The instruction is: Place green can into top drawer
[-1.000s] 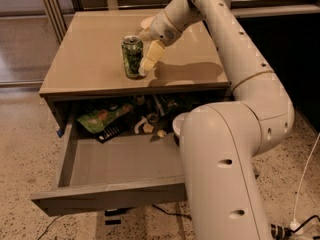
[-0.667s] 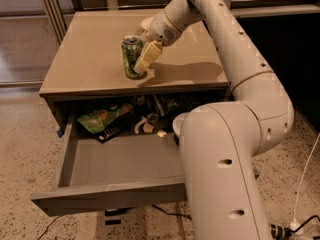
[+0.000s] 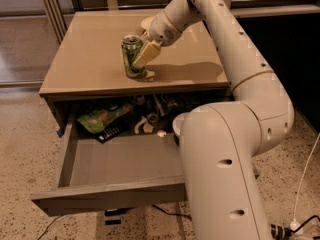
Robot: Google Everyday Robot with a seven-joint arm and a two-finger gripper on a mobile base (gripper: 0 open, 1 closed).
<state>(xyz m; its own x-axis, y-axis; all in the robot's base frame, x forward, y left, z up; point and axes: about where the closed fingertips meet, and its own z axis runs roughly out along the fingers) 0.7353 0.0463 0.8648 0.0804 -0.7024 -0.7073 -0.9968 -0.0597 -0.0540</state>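
One green can (image 3: 131, 59) stands upright on the worktop (image 3: 85, 64), near the front edge and not yet in the drawer. The gripper (image 3: 141, 55) is at the can's right side, reaching in from the upper right, and its pale tip overlaps the can's wall. The far side is hidden behind the can, so I cannot tell whether the jaws have clamped or are only set around it.

The top drawer (image 3: 112, 196) is pulled well out below. Its front part is bare grey. The back holds a green snack bag (image 3: 97, 118) and small dark clutter.

Risks, as judged from here:
- If the hold is one-sided or loose, a lift could tip the can or let it slip and roll off the front edge.
- The can has thin walls, so a hard squeeze may dent it.
- Lowered too far back, the can lands on the bag and clutter and topples. The bare front part is the safer spot.
- The robot's own body crowds the drawer's right side, which narrows the way down.

Against a second ago, the gripper has edged slightly left, closer onto the can. Can, drawer and contents are unmoved.
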